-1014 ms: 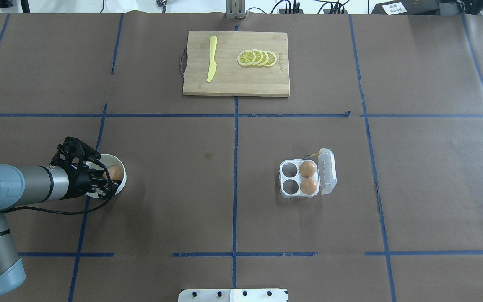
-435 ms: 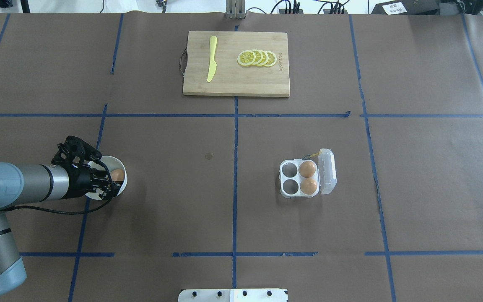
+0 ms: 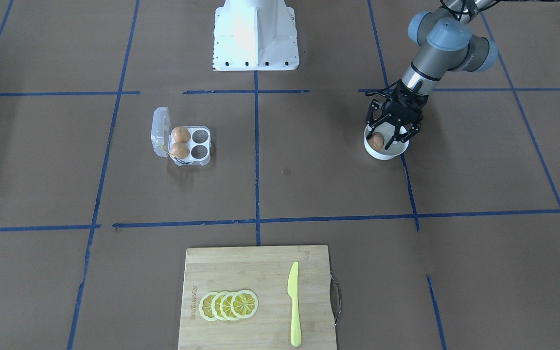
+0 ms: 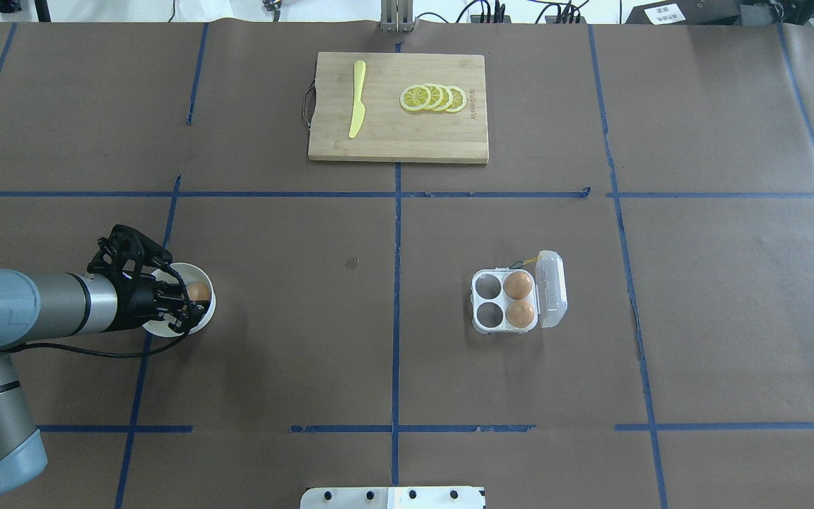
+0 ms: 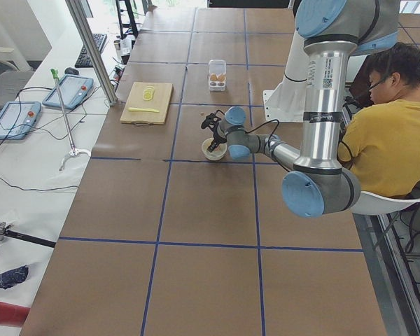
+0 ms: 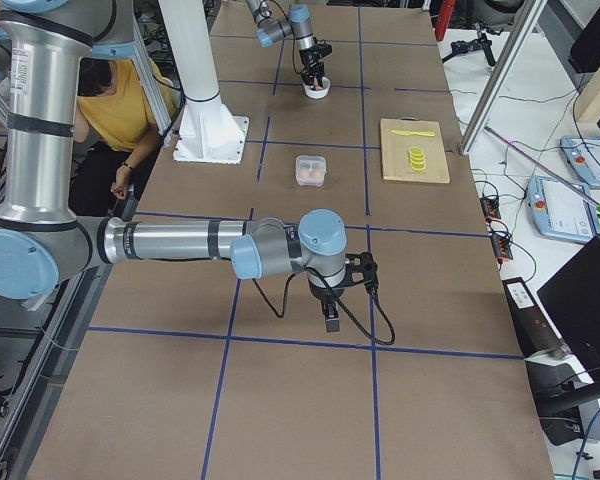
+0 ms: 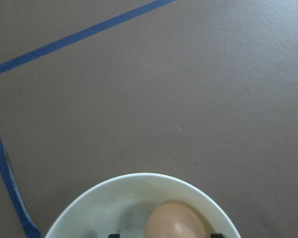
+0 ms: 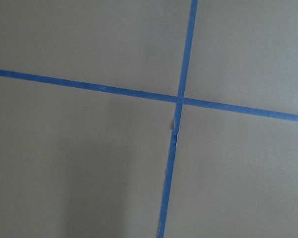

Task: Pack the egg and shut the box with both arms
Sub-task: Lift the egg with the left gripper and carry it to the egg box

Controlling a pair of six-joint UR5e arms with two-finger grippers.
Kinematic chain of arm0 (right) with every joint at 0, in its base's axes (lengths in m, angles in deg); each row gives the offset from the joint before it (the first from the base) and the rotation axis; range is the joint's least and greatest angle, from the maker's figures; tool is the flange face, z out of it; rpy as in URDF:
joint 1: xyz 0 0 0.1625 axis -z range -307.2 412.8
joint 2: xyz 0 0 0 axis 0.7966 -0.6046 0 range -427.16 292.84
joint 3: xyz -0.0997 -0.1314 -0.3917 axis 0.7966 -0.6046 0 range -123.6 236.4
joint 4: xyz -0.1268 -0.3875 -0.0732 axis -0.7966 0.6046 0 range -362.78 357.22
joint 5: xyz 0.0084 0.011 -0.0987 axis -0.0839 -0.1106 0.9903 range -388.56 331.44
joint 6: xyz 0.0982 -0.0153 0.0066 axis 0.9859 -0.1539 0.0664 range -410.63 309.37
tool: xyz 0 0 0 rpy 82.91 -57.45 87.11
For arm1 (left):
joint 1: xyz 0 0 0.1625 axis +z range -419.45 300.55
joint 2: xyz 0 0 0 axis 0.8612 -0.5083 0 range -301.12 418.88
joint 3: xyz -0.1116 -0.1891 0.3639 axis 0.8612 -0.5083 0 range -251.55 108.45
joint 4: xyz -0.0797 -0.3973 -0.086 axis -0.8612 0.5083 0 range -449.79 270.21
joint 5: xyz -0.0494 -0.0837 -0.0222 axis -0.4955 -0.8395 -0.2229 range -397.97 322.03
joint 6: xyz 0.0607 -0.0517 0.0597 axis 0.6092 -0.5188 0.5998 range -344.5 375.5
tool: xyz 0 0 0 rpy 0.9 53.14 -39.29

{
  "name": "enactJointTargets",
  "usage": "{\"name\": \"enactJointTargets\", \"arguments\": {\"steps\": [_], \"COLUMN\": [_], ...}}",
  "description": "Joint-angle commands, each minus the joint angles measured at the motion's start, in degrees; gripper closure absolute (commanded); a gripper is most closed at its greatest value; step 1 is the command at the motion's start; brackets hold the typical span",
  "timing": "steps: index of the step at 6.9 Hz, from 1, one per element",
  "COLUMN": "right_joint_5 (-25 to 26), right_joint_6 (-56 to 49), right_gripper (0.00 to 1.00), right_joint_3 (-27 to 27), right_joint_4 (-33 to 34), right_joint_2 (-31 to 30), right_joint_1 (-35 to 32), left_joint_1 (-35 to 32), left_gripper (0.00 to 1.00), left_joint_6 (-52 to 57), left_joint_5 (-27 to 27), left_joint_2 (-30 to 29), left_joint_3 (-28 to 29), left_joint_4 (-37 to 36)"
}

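Note:
The egg (image 4: 198, 291) lies in a round white bowl (image 4: 212, 302) at the table's left. My left gripper (image 4: 182, 302) reaches down into the bowl, its fingers (image 3: 399, 132) open on either side of the egg (image 3: 376, 141). The left wrist view shows the egg (image 7: 174, 220) low in the bowl (image 7: 144, 175), with a gap beside it. The box (image 4: 486, 302) stands right of centre with its lid (image 4: 552, 288) open, two brown eggs (image 4: 518, 285) in its right cells and two cells empty. My right gripper (image 6: 331, 320) shows only in the exterior right view, low over bare table; I cannot tell its state.
A wooden cutting board (image 4: 398, 138) with a yellow knife (image 4: 357, 99) and lemon slices (image 4: 433, 97) lies at the far middle. The white pedestal (image 3: 255, 34) stands at the robot's side. A person in yellow (image 5: 399, 133) sits behind the robot.
My left gripper has stayed at about the same depth in the bowl. The box and its eggs have not moved.

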Motion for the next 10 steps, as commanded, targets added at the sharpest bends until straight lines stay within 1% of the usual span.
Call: {"name": "enactJointTargets", "arguments": {"steps": [1, 2, 3, 4, 5, 6, 7, 8, 9, 10], "right_joint_5": [0.0, 0.0, 0.0, 0.0, 0.0, 0.0, 0.0, 0.0, 0.0, -0.2], "right_joint_6": [0.0, 0.0, 0.0, 0.0, 0.0, 0.0, 0.0, 0.0, 0.1, 0.2], "right_gripper": [0.00, 0.00, 0.00, 0.00, 0.00, 0.00, 0.00, 0.00, 0.00, 0.00], "right_joint_3": [0.1, 0.1, 0.1, 0.1, 0.1, 0.2, 0.2, 0.3, 0.2, -0.1], "right_joint_4": [0.0, 0.0, 0.0, 0.0, 0.0, 0.0, 0.0, 0.0, 0.0, 0.1], "right_joint_2": [0.0, 0.0, 0.0, 0.0, 0.0, 0.0, 0.0, 0.1, 0.7, 1.5], "right_joint_1": [0.0, 0.0, 0.0, 0.0, 0.0, 0.0, 0.0, 0.0, 0.0, 0.0], "left_joint_1": [-0.1, -0.1, -0.8, -2.7, -6.4, -10.0, -11.4, -11.3, -11.0, -10.7], "left_gripper": [0.60, 0.74, 0.91, 1.00, 1.00, 1.00, 1.00, 1.00, 1.00, 1.00], "left_joint_6": [0.0, 0.0, 0.0, 0.1, 4.5, 10.7, 11.4, 11.4, 11.4, 11.5], "left_joint_5": [0.1, 0.1, -0.2, -2.2, -5.7, -7.8, -9.2, -8.6, -8.6, -8.6], "left_joint_2": [-0.3, -0.3, -0.2, 0.5, 0.6, 1.0, -0.2, -4.1, -9.6, -17.6], "left_joint_3": [0.2, 0.1, -0.2, -0.9, -1.4, -1.9, -3.1, -3.1, -2.4, 0.5], "left_joint_4": [0.0, 0.0, 0.0, 0.2, 0.3, 0.4, 0.7, 2.6, 3.8, 4.0]}}
